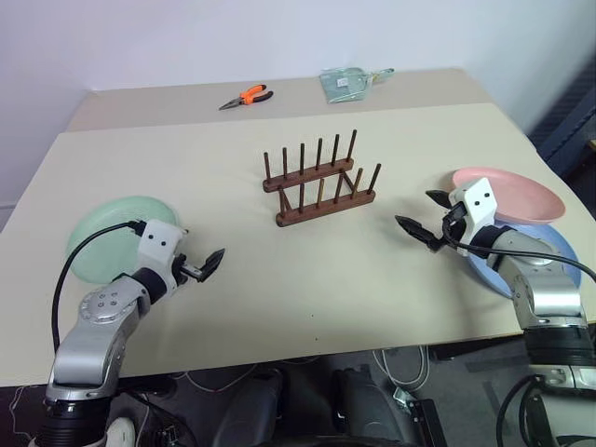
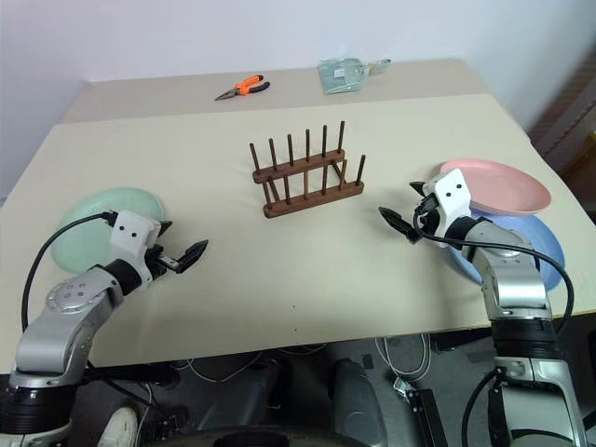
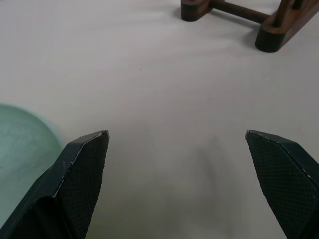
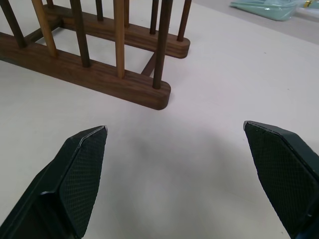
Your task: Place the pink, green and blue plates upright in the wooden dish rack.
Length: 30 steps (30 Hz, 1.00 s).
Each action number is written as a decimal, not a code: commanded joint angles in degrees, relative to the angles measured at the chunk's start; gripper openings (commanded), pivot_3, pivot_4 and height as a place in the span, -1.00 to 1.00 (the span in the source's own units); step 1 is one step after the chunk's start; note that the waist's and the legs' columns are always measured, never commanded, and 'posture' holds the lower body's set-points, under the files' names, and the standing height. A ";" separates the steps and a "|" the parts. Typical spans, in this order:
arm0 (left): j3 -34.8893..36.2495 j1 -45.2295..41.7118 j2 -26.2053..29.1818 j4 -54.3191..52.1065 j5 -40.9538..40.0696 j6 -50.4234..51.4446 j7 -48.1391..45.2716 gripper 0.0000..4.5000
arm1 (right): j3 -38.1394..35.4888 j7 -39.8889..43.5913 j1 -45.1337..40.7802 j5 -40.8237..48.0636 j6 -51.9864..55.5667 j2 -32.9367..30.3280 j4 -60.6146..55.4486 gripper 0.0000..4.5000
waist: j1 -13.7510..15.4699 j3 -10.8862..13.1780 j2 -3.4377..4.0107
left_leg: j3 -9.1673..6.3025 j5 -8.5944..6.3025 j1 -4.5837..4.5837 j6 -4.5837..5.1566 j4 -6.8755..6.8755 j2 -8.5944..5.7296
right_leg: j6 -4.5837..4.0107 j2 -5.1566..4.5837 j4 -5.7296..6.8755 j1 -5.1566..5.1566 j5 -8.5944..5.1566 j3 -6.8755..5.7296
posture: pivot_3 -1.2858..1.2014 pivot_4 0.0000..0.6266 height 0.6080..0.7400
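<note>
The wooden dish rack stands empty at the table's middle, its dark pegs upright. A green plate lies flat at the left. My left gripper hovers just right of that plate, open and holding nothing, with bare table between its fingers. On the right, the pink plate lies on top of the blue plate. My right gripper is open and holds nothing, just left of that stack, pointing toward the rack.
Orange-handled pliers and a clear packet lie at the table's far side. The table's front edge runs just below both arms, with cables on the floor beyond it. Bare tabletop separates the rack from each gripper.
</note>
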 commanded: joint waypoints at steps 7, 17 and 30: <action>-2.55 -1.85 -2.34 -1.49 0.50 -0.72 1.16 1.00 | 1.53 1.43 -4.71 -0.56 -2.58 1.51 2.59 0.99 | 0.04 0.00 -0.01 | 0.01 0.00 0.00 0.00 0.00 0.00 | 0.00 0.00 0.00 0.00 0.00 0.00 | 0.03 -0.52 0.81; -17.51 -23.72 -5.83 26.31 5.78 -7.98 -9.54 1.00 | 2.87 -1.94 1.73 -1.59 0.87 3.66 -9.37 0.99 | 0.20 -0.01 0.00 | -0.02 0.01 -0.01 0.01 0.09 -0.02 | 0.02 0.00 0.00 0.04 0.01 -0.06 | 0.03 -0.52 0.81; -20.88 -44.36 -15.51 63.65 11.01 -23.62 -19.10 -0.06 | -0.58 -9.24 13.43 -1.90 6.21 4.21 -24.14 1.00 | 0.10 -0.03 -0.05 | -0.06 0.01 -0.05 0.15 0.21 -0.06 | 0.07 -0.04 0.01 0.08 0.02 -0.11 | 0.03 -0.52 0.81</action>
